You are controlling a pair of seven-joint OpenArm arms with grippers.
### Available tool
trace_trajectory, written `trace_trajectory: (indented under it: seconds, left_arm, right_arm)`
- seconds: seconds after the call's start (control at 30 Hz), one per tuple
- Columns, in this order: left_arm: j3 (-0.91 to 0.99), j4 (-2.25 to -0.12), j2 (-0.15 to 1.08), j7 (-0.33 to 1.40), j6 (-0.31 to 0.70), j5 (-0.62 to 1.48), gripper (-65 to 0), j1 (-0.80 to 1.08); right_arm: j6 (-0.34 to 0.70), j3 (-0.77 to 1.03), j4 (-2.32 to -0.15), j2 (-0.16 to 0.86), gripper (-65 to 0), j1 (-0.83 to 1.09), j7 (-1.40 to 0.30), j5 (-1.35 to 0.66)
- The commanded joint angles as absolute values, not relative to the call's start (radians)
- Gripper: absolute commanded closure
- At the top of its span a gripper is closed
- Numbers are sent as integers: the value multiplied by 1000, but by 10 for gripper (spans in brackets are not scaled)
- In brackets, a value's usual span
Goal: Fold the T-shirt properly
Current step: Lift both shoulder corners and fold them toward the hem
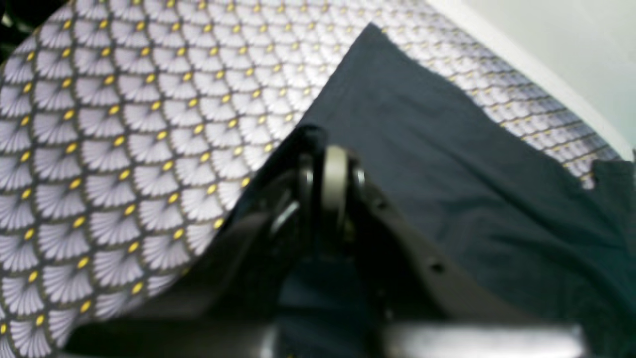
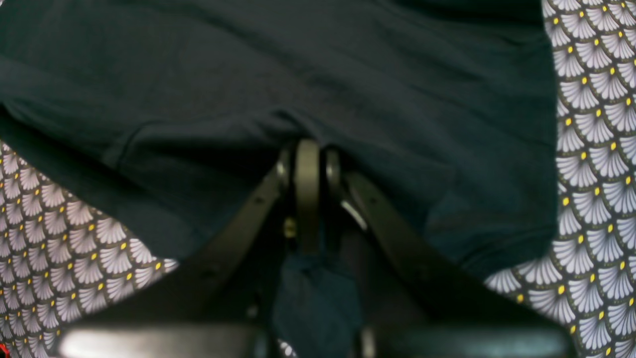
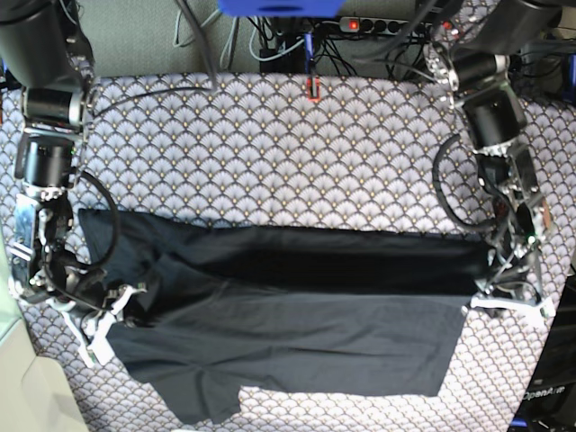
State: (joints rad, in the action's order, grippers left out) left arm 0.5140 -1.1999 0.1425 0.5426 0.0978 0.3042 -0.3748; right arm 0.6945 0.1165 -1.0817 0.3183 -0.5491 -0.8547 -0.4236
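The black T-shirt lies stretched sideways across the patterned table, with a long fold line along its upper edge. In the base view, my left gripper is shut on the shirt's right-hand edge. At the left-hand edge, near a sleeve, my right gripper is shut on the cloth. The left wrist view shows the left gripper closed, with the T-shirt spreading away from it. The right wrist view shows the right gripper closed, with the T-shirt bunched around its tips.
A tablecloth with a fan pattern and yellow dots covers the table. Cables and a power strip run behind the far edge. A small red object sits at the back centre. A pale surface borders the near left corner.
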Motion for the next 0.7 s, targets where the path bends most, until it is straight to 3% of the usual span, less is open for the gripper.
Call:
trace_trajectory:
  seconds: [0.0, 0.67]
  left_arm:
    - [513, -1218, 153, 516, 101, 311, 0, -401]
    - [440, -1168, 183, 515, 97, 312, 0, -427]
  right_arm:
    - [698, 120, -1096, 331, 0, -582, -829, -438]
    - [698, 120, -1096, 331, 0, -579, -831, -438]
